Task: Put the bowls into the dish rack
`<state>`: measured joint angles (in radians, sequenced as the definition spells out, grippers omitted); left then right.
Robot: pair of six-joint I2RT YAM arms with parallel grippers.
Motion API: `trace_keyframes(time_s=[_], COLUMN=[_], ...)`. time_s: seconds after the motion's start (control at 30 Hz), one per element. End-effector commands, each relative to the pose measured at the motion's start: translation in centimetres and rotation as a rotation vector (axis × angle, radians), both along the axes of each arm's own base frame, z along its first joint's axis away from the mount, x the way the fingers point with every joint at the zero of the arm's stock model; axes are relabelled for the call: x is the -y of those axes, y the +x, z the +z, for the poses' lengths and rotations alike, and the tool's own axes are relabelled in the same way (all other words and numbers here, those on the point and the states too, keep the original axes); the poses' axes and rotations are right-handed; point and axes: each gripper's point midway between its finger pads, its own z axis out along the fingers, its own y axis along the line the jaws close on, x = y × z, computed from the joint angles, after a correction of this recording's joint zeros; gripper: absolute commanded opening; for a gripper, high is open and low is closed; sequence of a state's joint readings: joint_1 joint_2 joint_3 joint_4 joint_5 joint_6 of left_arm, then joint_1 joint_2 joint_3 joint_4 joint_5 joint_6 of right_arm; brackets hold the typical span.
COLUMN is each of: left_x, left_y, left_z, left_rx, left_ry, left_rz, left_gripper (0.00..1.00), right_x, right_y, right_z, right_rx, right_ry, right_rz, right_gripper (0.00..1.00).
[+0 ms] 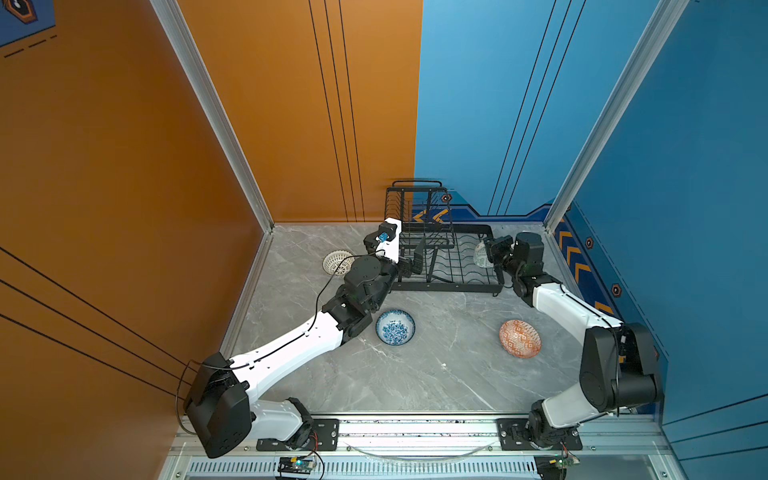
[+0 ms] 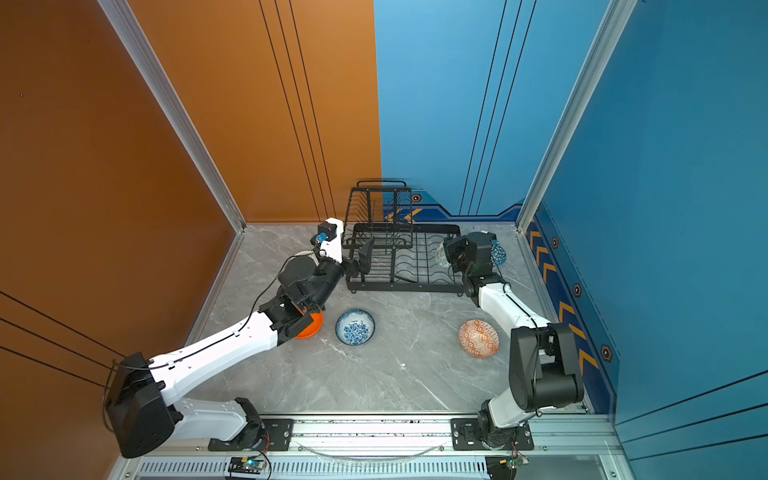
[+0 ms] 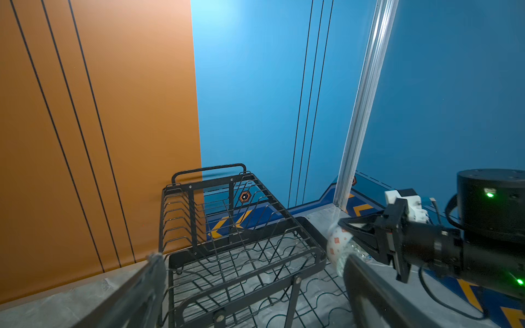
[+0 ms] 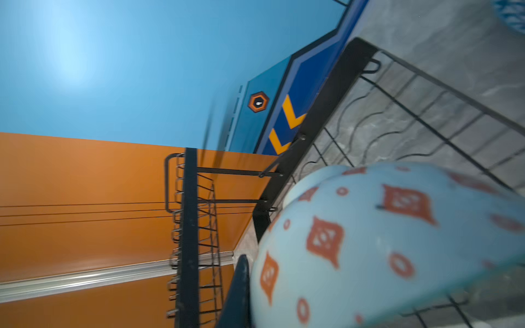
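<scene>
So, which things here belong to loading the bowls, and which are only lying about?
For the job:
dish rack
pale-green bowl, held in the shut right pincer
blue-floral bowl
orange-red bowl
lattice bowl
plain orange bowl
blue triangle bowl
left pincer, open beside the rack

Only lying about:
circuit board at the front rail
tiny white speck on the tabletop

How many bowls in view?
6. Pale-green bowl in right claw at dish rack; lattice bowl left of it; blue-floral bowl, orange-red bowl on open table; orange bowl under left arm; blue-triangle bowl behind right arm.
</scene>
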<state>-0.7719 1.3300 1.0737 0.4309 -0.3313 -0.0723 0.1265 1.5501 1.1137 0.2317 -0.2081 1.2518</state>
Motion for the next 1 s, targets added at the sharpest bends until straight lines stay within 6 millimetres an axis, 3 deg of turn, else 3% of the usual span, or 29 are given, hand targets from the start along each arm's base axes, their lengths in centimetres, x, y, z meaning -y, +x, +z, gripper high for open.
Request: trace_keyframes(time_s=[0.0,0.1,0.27,0.43,0.6,0.97], left_x=[-0.1,-0.5,-0.7,-0.4,-1.2,-2.0], left_y=[-0.3,-0.5,-0.7,-0.8,0.4,2.1], left_z=[0.0,0.3,-1.1,-0.9,-0.7,-1.1], left_rx=[-0.104,-0.115,-0.14,-0.125,-0.134,-0.159], left_ry=[-0.018,-0.036,-0.038,-0.016,-0.006,0.012], left_rz=[-0.03,-0.016,-0.014,-0.043,-0.04,-0.044], left_gripper=[0.98,0.98,0.98,0.98,0.98,0.98], right_x=[-0.6,-0.4,-1.0,-1.9,-3.4,-7.7], right_y=[0.4,1.9,4.7,7.3,9.9,13.8], right_z=[5.7,5.9,6.1,3.8,0.7,-3.0], right_rx=[0.092,0.09,0.149,0.13,0.088,0.085], right_ry=[-0.053,-0.031,-0.013,-0.01,0.003,0.044], right_rz=[0.049,0.049,0.072,0.087,0.105,0.121], right_gripper=[0.0,0.0,0.0,0.0,0.0,0.0])
